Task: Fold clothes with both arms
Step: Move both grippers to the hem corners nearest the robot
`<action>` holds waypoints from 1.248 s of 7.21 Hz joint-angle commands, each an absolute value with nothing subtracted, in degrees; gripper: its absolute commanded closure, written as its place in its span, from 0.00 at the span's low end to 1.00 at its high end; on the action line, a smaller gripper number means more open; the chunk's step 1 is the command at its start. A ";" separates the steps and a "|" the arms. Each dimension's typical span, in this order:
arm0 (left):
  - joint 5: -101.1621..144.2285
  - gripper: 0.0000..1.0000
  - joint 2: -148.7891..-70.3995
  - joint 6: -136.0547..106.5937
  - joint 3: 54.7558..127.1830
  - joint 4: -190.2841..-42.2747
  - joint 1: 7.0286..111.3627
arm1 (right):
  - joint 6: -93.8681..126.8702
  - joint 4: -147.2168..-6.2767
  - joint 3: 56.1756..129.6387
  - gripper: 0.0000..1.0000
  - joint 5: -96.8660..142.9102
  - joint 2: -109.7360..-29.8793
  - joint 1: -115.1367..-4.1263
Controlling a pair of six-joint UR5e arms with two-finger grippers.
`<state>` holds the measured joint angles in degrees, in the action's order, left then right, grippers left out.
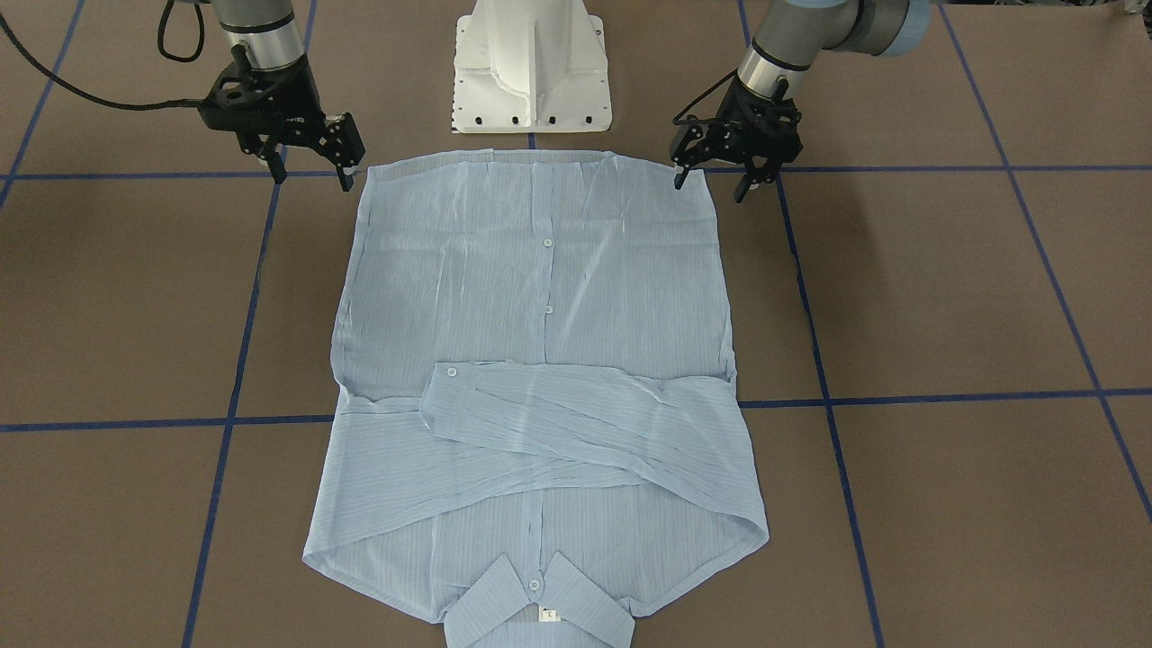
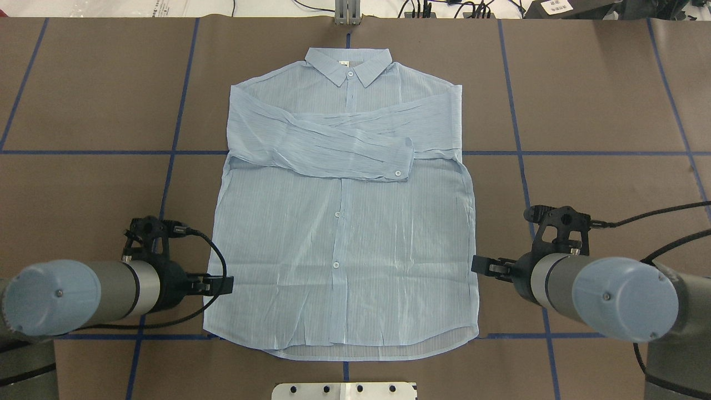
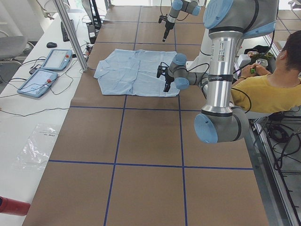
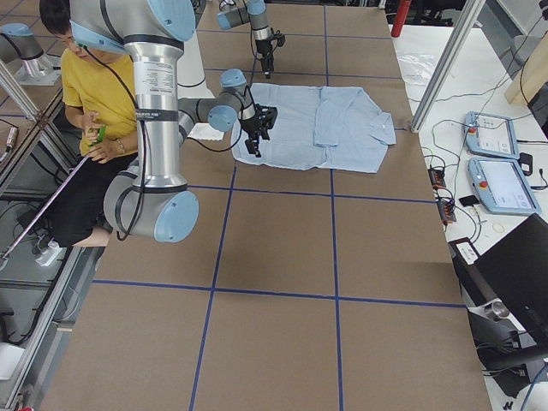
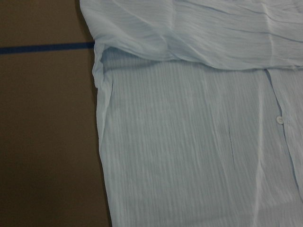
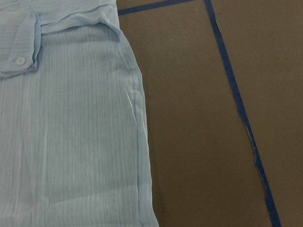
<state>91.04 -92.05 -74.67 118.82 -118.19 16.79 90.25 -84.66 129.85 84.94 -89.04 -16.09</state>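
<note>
Because the shirt [image 1: 540,297] looks thin, light and limp, it should sag and slip; pinch its hem corners. It lies flat on the table [image 1: 945,288], collar at 12 o'clock from the robot. Left hand [image 1: 711,187] at 7 and right hand [image 1: 312,180] at 5 hover open, empty.

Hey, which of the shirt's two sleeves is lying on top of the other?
The sleeve whose buttoned cuff shows, ending toward the robot's right side, lies on top. The other sleeve runs beneath it from the opposite shoulder, and its cuff is hidden.
</note>
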 commanded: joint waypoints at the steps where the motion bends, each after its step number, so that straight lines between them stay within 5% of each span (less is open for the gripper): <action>1: 85.98 0.07 -89.57 -78.65 118.83 -117.78 10.83 | 92.20 -84.73 130.61 0.00 81.66 -89.56 -11.96; 2: 85.70 0.45 -89.56 -79.45 118.57 -116.99 10.20 | 92.20 -84.73 130.61 0.00 81.65 -89.56 -11.95; 3: 85.69 0.52 -89.73 -79.45 118.30 -115.33 9.59 | 92.20 -84.73 130.61 0.00 81.65 -89.56 -11.87; 7: 85.78 0.53 -90.09 -79.45 118.21 -114.87 8.97 | 92.20 -84.73 130.52 0.00 81.65 -89.56 -11.43; 9: 85.78 0.61 -90.26 -79.45 118.04 -114.87 8.62 | 92.20 -84.73 130.43 0.00 81.65 -89.56 -11.25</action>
<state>85.78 -90.15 -79.45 118.18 -114.88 8.83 92.20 -84.73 130.46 81.65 -89.60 -11.38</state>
